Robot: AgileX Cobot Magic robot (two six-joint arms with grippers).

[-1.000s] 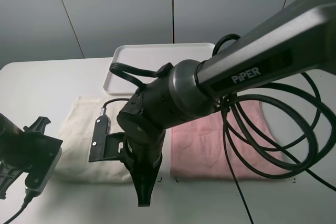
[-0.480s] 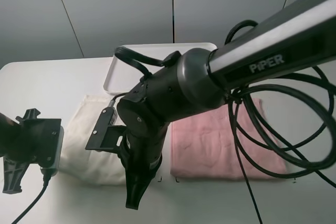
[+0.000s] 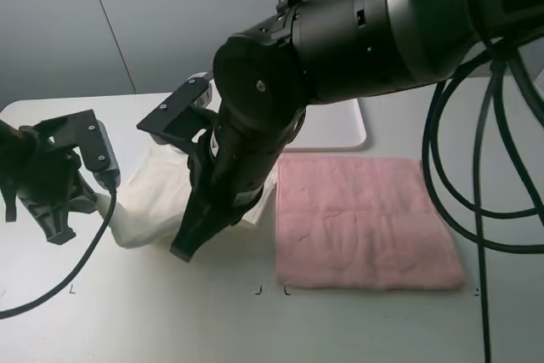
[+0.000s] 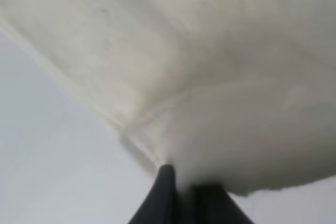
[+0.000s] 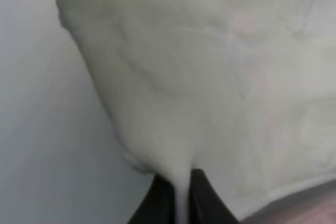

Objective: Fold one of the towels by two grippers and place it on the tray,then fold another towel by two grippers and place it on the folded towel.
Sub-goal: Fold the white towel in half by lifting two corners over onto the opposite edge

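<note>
The near edge of the cream towel point(image 3: 136, 218) has been lifted off the tabletop point(image 3: 127, 312). 1 second ago the towel was lying flat, and both tools were low at its front edge. Now that edge is held up and has been carried toward the back. The towel is bunched up and partly rolled over itself. It looks like the first fold has been started but not finished, because the lifted edge has not been laid down on the far edge yet.

The left tool point(image 4: 181, 195) is pressed together on the cream towel, and cloth is squeezed between its 2 dark fingers. The right tool point(image 5: 181, 192) is pinching the towel the same way, with a thin strip of cloth caught between its fingers.

The towel hangs from both tools and spreads away from them. Its far part rests on the tabletop, in front of the tray point(image 3: 340, 129), which is partly hidden behind the big right arm. The pink towel point(image 3: 365, 218) lies flat just beside the cream one and is not touched by either tool.
</note>
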